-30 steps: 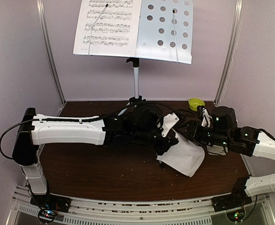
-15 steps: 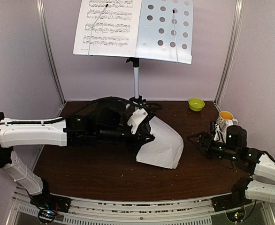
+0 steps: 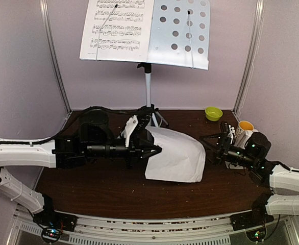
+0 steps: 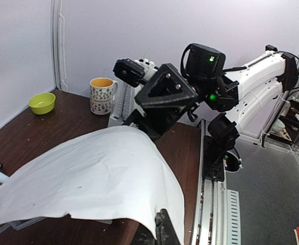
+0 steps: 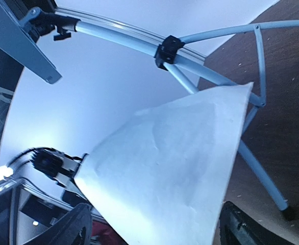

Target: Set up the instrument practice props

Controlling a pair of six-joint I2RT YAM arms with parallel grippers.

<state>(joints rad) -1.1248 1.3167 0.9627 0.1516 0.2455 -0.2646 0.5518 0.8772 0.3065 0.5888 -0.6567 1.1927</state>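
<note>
Left pincer (image 3: 158, 149) pinches a limp, curved white paper sheet (image 3: 177, 158).

Table (image 3: 114, 189): dark brown wood, matt, flecked with pale crumbs. Loose sheet (image 3: 177, 158): matt white paper, softly creased. Music stand (image 3: 148, 89): smooth silvery metal pole; its perforated desk (image 3: 182, 35) is white with a slight sheen. Mug (image 4: 101, 94) and bowl (image 3: 213, 113): glossy, glazed-looking.

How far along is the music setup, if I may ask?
Done: stand up, one page on its left half. In hand: left gripper pinches the second page, off the stand; right gripper open, empty. Left: placing it on the bare right half.
</note>
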